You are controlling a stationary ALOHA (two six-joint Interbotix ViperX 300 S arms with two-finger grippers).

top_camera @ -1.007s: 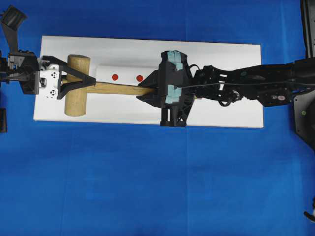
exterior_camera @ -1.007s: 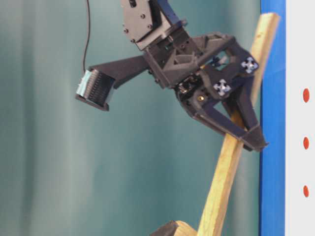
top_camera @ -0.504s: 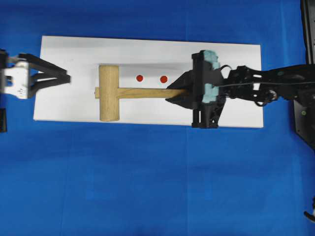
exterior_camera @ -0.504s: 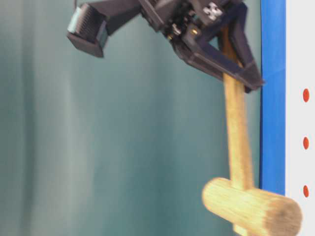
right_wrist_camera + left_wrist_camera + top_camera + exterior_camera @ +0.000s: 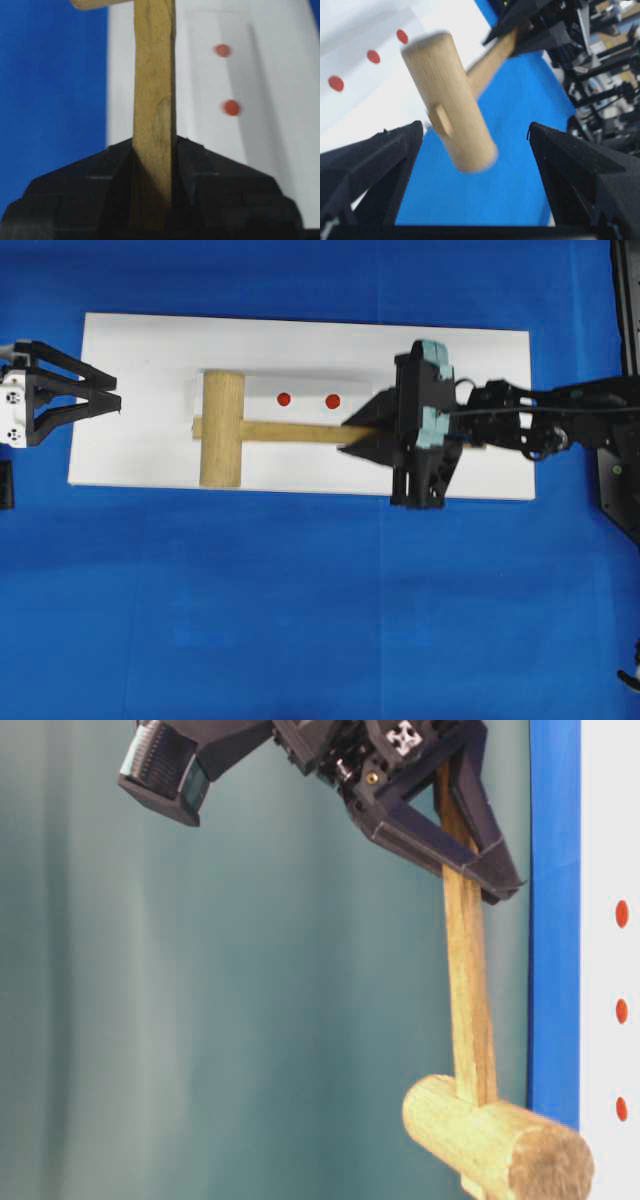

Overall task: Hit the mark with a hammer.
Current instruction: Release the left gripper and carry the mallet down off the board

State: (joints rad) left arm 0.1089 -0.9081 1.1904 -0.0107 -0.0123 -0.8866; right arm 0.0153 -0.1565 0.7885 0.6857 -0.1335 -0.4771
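Blue table cover (image 5: 300,620), teal curtain backdrop (image 5: 200,1020), cluttered black stands (image 5: 610,75).

In the overhead view the hammer (image 5: 222,428) head covers one end of the white strip (image 5: 300,390), so only two red dots (image 5: 284,399) show there and the mark cannot be told. The left pincer (image 5: 110,405) is cut off by the left edge. In the table-level view the hammer head runs off the bottom edge. From the left wrist the hammer is motion-blurred. In the right wrist view the head is almost wholly beyond the top edge.
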